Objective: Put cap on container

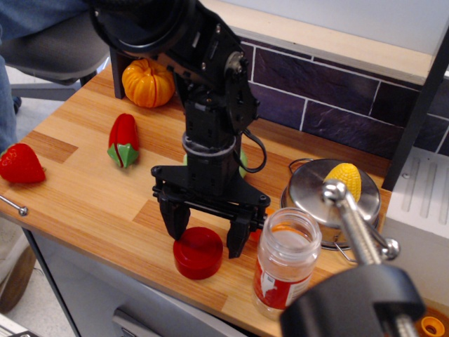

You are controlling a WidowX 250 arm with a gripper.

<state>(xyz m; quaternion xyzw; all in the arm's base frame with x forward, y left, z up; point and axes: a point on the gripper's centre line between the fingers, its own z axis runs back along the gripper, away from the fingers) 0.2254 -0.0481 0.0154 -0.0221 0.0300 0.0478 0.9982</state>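
Observation:
The cap (197,254) is a flat round bright red lid lying on the wooden counter near its front edge. The container (285,267) is a clear jar with a red-and-white label, standing upright and open-mouthed just right of the cap. My gripper (205,234) is open and points down, with one finger on each side of the cap's far half, fingertips low by its rim. It holds nothing.
A steel pot (330,199) with a corn cob (345,178) on it stands behind the jar. A strawberry (20,164), a red pepper (123,140) and a pumpkin (147,82) lie to the left. A clamp (358,274) blocks the lower right.

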